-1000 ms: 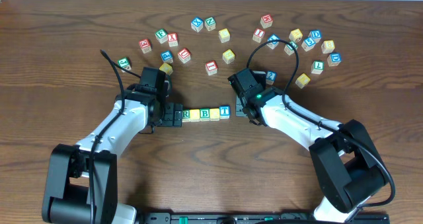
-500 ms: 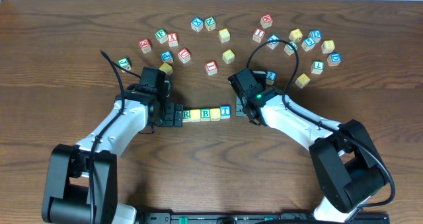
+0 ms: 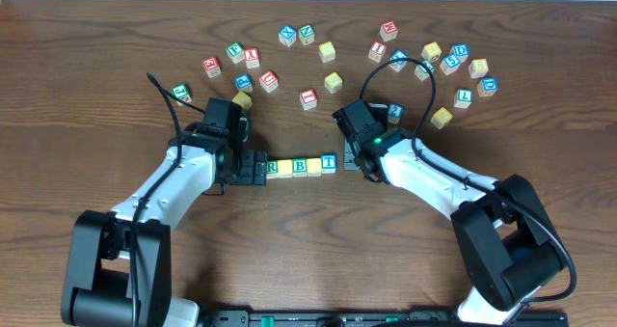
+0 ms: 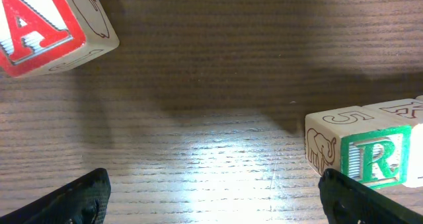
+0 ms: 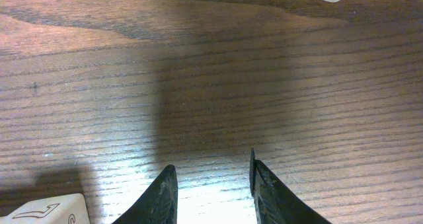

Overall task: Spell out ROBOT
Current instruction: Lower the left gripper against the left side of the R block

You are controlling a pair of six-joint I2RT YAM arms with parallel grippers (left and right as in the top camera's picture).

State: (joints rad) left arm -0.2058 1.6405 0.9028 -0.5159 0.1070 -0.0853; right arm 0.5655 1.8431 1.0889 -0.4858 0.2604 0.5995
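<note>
Overhead, a row of five cubes is seen near the middle of the bench (image 3: 308,259), with one set of fingers at each end of it. At the row's left end the left fingers (image 3: 253,169) are held low over the wood. They are spread wide and nothing is pinched. The R cube (image 3: 272,166) lies just beside their tips; whether it is touched cannot be told.

In the left wrist view the left fingers (image 4: 82,197) are shown only as two dark tips in the lower corners, with bare wood between them. The R cube (image 4: 373,159) is seen just ahead of the tip at the picture's right edge, not between the two. A red A cube (image 4: 39,26) lies well apart, in the upper left corner.

Rightward from the R cube, the row is made up of the first yellow-topped cube (image 3: 284,167), the B cube (image 3: 299,165), the second yellow-topped cube (image 3: 313,166) and the T cube (image 3: 328,161). They are set side by side, and the T cube is placed slightly farther back.

Just beside the T cube, on its right, the right fingers (image 3: 349,162) are found. In the right wrist view the right fingers (image 5: 165,191) are drawn near each other. Only a narrow strip of bare wood is left between them and nothing is pinched. A pale cube corner (image 5: 46,211) is seen at the lower left; its letter cannot be read.

A blue 2 cube (image 3: 394,113) lies behind the right arm.
</note>
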